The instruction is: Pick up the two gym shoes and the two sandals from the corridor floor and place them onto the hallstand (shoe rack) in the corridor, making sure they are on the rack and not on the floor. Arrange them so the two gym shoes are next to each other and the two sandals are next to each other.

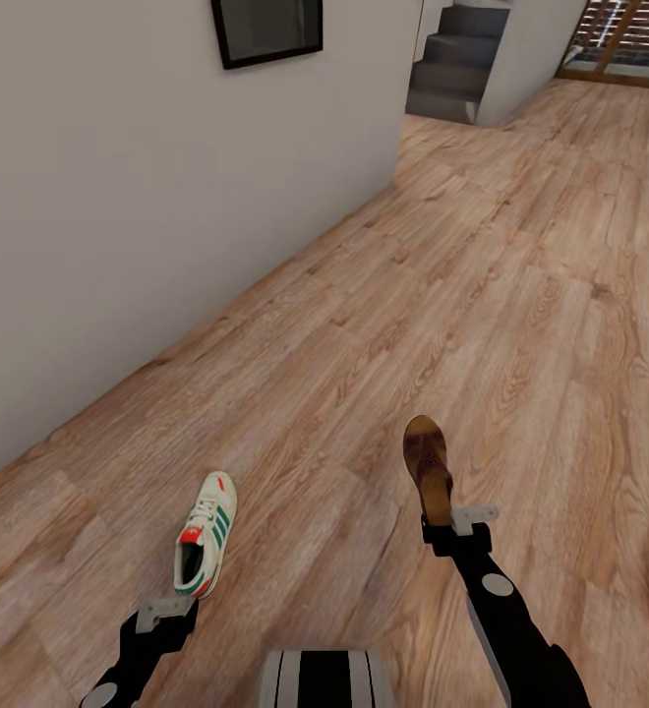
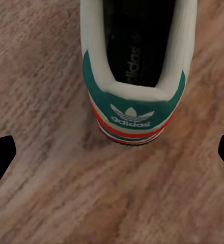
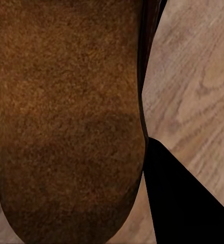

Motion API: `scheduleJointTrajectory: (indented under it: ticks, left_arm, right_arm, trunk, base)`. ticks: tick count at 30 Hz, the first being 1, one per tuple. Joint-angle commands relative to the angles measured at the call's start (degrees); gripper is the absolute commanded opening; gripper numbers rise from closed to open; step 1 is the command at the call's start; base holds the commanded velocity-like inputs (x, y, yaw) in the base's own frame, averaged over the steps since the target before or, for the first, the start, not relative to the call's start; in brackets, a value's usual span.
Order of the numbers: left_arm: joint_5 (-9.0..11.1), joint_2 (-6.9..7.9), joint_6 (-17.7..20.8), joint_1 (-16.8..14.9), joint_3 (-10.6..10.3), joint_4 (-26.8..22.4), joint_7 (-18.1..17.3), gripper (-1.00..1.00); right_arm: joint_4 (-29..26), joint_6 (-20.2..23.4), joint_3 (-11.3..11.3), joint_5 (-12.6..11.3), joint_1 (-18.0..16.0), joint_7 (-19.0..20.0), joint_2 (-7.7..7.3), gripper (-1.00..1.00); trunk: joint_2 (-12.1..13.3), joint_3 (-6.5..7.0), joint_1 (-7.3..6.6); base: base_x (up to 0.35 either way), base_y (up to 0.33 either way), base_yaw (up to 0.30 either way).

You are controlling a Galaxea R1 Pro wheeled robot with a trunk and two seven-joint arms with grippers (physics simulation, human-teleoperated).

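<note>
One gym shoe (image 1: 205, 546), cream with green stripes and a teal heel, lies on the corridor floor (image 1: 482, 295) at the near left. Its heel (image 2: 132, 109) points toward my left gripper (image 1: 164, 612). That gripper (image 2: 112, 152) is open, its fingers wide apart just behind the heel and not touching it. At the near right, my right gripper (image 1: 459, 521) is shut on the back end of a dark brown sandal (image 1: 427, 464). The sandal's toe points away from me. The right wrist view looks onto the sandal's brown insole (image 3: 66, 117) between the fingers (image 3: 180, 198). The hallstand is out of view.
A plain grey wall (image 1: 118, 216) runs along the left, with a dark framed picture (image 1: 267, 28) on it. Grey stairs (image 1: 457, 64) rise at the far end, beside a wooden slatted opening (image 1: 624, 39). Wood floor stretches ahead and to the right.
</note>
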Motion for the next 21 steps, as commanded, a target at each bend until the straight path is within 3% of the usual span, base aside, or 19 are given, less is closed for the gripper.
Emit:
scheduleJointTrajectory:
  ticks: [1, 14, 21]
  left_arm:
    - [0.5, 0.01, -0.2, 0.0, 0.0, 0.0, -0.2, 1.00]
    - [0.5, -0.07, -0.2, 0.0, 0.0, 0.0, -0.2, 1.00]
    - [0.4, -0.07, -0.1, 0.0, -0.2, -0.2, -0.2, 1.00]
  right_arm:
    - [-0.1, 0.4, -0.1, 0.4, 0.0, 0.0, 0.05, -1.00]
    - [-0.6, 0.4, -0.5, 0.4, 0.0, 0.0, -0.01, -1.00]
    - [-8.4, 0.5, -0.6, 0.4, 0.0, 0.0, -0.09, -1.00]
  trunk:
    - [0.0, -0.03, 0.00]
    - [0.0, -0.03, 0.00]
    - [0.0, -0.03, 0.00]
  base:
    - [0.089, 0.000, 0.000]
    - [0.020, 0.000, 0.000]
    - [0.000, 0.000, 0.000]
